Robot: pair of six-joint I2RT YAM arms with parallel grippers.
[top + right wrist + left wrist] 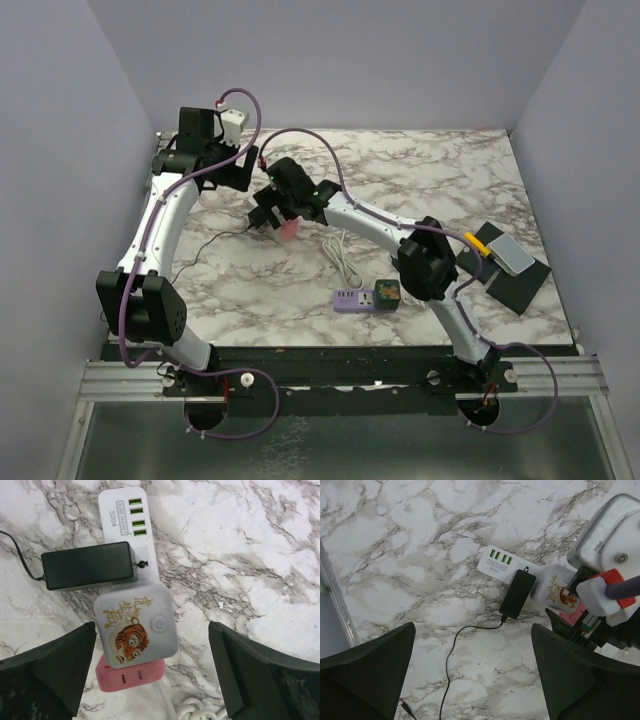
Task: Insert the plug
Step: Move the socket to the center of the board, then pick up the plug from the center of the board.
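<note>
A white power strip [125, 510] with green USB ports lies on the marble table. A black adapter [87, 565] with a thin black cable sits in it. Beside that is a grey cube plug with a tiger picture [135, 625], on top of a pink socket block [130, 677]. My right gripper [151, 625] is open, with one finger on either side of the tiger cube and apart from it. My left gripper [472, 627] is open and empty above bare marble, near the black cable [451, 655]. The strip [505, 562], adapter [518, 594] and tiger cube [555, 587] show ahead of it.
A purple power strip [352, 300] with a green cube plug [387, 292] lies near the front. A coiled white cable [340, 258] lies behind it. A black mat [515, 275] with a grey device [510, 255] lies at the right. The two grippers [268, 212] are close together at left centre.
</note>
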